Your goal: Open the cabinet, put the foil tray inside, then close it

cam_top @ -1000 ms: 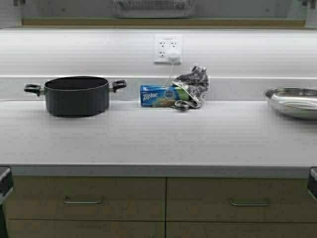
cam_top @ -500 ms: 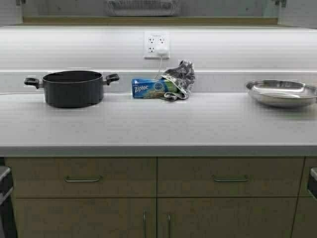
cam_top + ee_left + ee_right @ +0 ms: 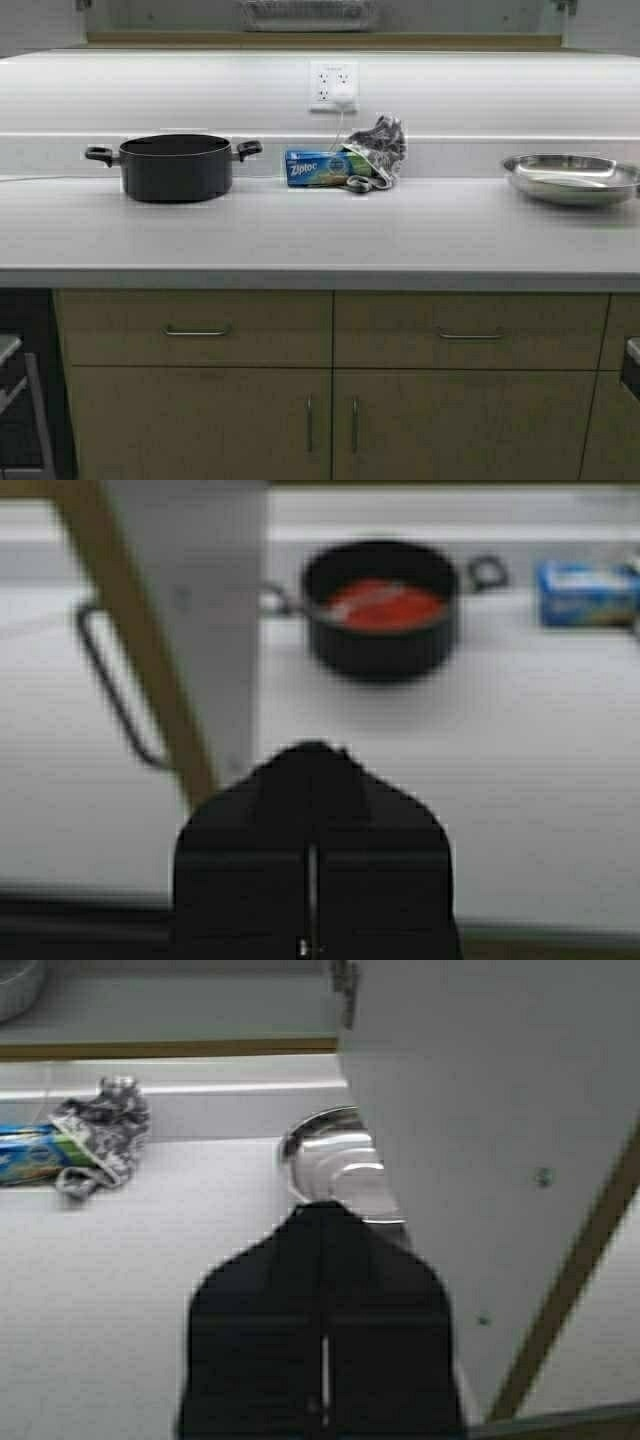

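The cabinet (image 3: 320, 40) is open above the counter (image 3: 320, 235); in the high view only its bottom edge shows, at the far top. The foil tray (image 3: 308, 13) sits inside on the cabinet floor, abt in the middle, cut off by the frame.

Left gripper (image 3: 312, 770) is up beside the open left door (image 3: 170, 610), whose bar handle (image 3: 115, 690) is near but not touching. Its jaws are pressed together, nothing between them. Right gripper (image 3: 322, 1222) is up next to the inner face of the open right door (image 3: 500, 1140), jaws also together and holding nothing.

On the counter, left to right: black pot (image 3: 176, 166) w/ something red inside (seen in left wrist view), blue Ziploc box (image 3: 318, 167), a grey patterned cloth (image 3: 378, 150) touching the box, steel bowl (image 3: 570, 178) far right. A wall outlet (image 3: 334, 84) is behind the box. Base cabinets (image 3: 330, 385) are under the counter.
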